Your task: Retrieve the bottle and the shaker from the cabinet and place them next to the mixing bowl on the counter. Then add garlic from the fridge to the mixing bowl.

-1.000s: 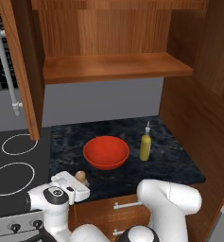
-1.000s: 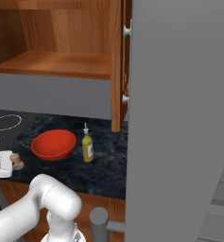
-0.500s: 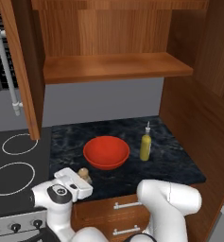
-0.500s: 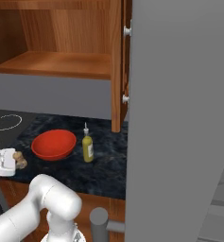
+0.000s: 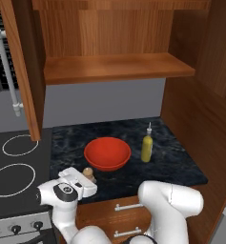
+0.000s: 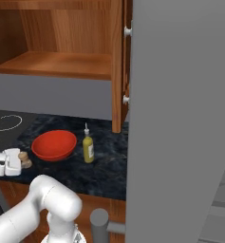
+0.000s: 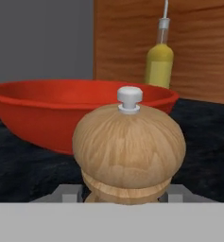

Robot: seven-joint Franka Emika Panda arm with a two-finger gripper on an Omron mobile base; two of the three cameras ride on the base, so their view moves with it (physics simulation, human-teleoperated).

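Shaker (image 7: pixel 129 146): wooden, clamped upright in tool (image 5: pixel 84 181), at bench (image 5: pixel 176 164) front edge beside mixing bowl (image 5: pixel 107 153). Risks: toppling or rolling off if released tilted; nudging bowl. Bottle (image 5: pixel 147 144) beyond.

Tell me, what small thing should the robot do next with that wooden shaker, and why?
Probably let go and back away. The shaker sits between the end effector fingers, low at the counter and close to the red mixing bowl, where it belongs. The bottle already stands on the bowl's other side.
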